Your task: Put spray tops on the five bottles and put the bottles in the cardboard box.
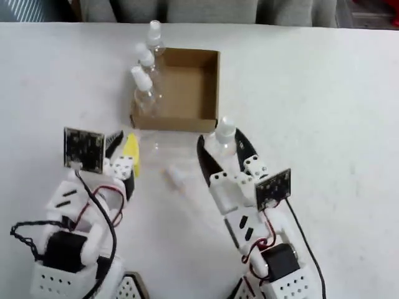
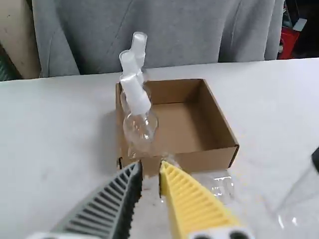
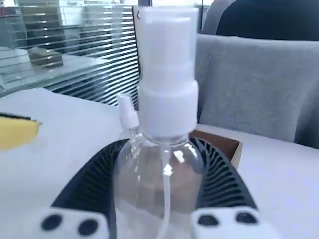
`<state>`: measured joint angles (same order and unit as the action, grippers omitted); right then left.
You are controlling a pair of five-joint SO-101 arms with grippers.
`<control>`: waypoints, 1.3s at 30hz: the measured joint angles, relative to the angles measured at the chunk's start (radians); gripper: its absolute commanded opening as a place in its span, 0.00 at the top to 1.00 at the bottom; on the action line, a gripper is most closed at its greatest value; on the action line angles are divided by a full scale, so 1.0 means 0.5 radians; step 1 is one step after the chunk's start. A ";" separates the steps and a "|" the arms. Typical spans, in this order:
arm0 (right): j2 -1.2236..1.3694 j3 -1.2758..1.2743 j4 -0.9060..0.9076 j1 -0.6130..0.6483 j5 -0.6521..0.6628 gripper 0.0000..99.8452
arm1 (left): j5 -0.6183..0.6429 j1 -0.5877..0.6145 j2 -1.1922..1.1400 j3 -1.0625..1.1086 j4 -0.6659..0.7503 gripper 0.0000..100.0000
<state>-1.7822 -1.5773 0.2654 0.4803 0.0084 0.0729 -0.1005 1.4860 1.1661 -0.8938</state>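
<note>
Right hand around bottle (upright), box beyond

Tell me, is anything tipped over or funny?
Yes. One clear bottle lies on its side on the table, just in front of the cardboard box, with a loose spray top lying near it.

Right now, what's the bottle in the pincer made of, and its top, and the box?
The bottle is probably clear, shiny plastic; you can see the thin tube inside it. The spray top is white and smooth, likely plastic too. The box is brown, dull cardboard with folded walls.
</note>
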 measured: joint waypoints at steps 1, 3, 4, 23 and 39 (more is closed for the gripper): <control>0.000 0.009 -0.009 -0.012 0.000 0.98 | 0.000 0.006 0.098 0.083 0.003 0.92; 0.000 0.049 -0.021 -0.046 0.000 0.98 | 0.000 0.009 0.279 0.233 0.012 0.92; 0.000 0.083 -0.031 -0.058 0.000 0.98 | 0.000 0.009 0.368 0.301 0.012 0.92; 1.298 0.810 -0.605 -0.135 0.138 0.98 | 0.000 0.126 0.663 1.049 0.150 0.92; 2.888 1.448 -1.163 -0.264 0.144 0.98 | 0.000 0.141 0.663 1.056 0.212 0.92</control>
<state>-0.3383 -0.8531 -0.3161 0.3483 0.0806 0.0729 -0.0299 1.8174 1.6939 -0.7879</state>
